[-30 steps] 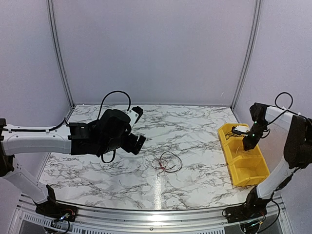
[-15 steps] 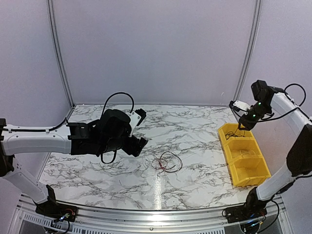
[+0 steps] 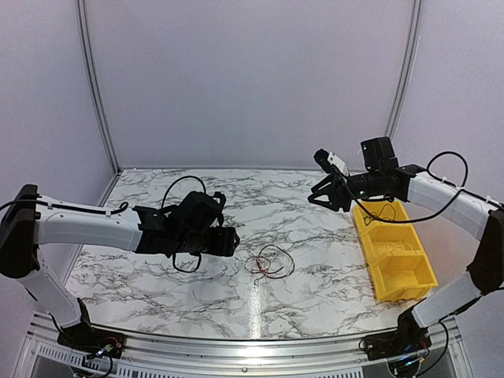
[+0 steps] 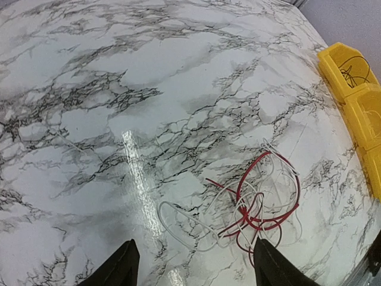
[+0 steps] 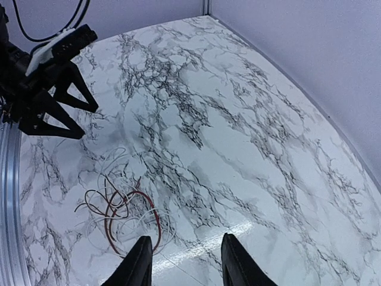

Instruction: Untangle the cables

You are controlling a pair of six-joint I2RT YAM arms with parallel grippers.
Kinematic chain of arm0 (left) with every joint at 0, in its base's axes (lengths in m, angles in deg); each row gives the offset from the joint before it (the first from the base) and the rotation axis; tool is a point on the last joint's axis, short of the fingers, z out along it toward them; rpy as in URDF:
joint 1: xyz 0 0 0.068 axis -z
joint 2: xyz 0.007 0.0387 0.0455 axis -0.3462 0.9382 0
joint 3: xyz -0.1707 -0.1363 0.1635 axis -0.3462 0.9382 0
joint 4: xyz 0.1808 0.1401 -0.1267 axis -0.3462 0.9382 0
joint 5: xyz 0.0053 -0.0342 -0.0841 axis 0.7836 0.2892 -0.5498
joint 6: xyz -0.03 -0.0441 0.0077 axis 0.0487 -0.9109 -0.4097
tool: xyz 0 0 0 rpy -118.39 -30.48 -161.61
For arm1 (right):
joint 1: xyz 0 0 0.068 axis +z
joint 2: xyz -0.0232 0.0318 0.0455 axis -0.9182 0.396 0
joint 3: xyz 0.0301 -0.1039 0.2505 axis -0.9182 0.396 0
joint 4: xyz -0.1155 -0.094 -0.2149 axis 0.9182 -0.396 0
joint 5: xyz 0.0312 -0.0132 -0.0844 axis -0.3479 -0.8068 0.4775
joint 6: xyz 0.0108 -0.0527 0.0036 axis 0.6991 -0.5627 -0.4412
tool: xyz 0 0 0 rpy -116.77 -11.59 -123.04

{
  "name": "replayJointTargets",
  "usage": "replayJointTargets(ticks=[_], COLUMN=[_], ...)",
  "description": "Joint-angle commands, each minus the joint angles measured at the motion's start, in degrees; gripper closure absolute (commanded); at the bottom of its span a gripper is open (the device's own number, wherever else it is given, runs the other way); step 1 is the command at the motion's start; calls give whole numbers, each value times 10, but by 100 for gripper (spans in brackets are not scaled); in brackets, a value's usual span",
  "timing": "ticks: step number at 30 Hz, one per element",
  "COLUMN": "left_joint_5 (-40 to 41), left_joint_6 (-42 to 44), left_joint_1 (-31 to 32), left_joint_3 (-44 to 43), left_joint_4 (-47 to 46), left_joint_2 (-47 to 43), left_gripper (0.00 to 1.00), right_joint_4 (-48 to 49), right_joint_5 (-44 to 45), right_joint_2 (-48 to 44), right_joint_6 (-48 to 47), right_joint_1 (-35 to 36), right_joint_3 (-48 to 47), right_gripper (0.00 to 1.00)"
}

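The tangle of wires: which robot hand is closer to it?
Left. The left gripper hangs just to the left of the cables, low over the table. The right gripper is farther off, raised up near the yellow bin.

Looking down from high behind the near edge.
Peering closer from each wrist over the grey-veined white marble tabletop [image 3: 315, 236], all sharing the tangle of thin red and white wires [image 3: 268, 264].

A grey-veined white marble tabletop [image 3: 315, 205]; plain pale walls [image 3: 252, 79] close its far and side edges; a metal rail [image 3: 197, 343] lines its near edge; a glare streak [image 3: 254, 309] crosses the near middle.
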State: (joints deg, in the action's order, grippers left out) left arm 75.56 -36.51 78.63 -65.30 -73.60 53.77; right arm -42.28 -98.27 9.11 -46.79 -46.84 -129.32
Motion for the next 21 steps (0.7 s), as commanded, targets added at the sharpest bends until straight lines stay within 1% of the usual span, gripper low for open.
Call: replayJointTargets(ticks=[1, 4, 7, 11, 14, 18, 20, 21], left_joint_5=[-20, -35, -60, -72, -82, -80, -79, -81], left_joint_6=[-164, -192, -221, -253, -252, -235, -220, -209], left_joint_1=[-3, -6, -14, -20, -21, -24, -25, -26], left_joint_3=[23, 22, 19, 1, -16, -31, -40, -43], left_joint_4=[-85, -115, -140, -133, -129, -131, -138, -149], left_joint_2=[30, 61, 93, 126, 139, 151, 159, 160], left_gripper=[32, 35, 39, 44, 48, 58, 65, 70], right_joint_4=[162, 185, 195, 187, 181, 176, 175, 176], right_joint_5=[-82, -51, -45, -46, -46, -47, -48, -49], right_joint_2=[13, -2, -19, -22, -20, -16, -15, -14], right_joint_6=[58, 30, 20, 14, 7, 2, 2, 1], right_joint_1=[11, 11, 10, 10, 9, 10, 10, 10], right_joint_3=[57, 101, 128, 125, 124, 122, 123, 123], right_gripper=[60, 61, 61, 61, 61, 61, 61, 61])
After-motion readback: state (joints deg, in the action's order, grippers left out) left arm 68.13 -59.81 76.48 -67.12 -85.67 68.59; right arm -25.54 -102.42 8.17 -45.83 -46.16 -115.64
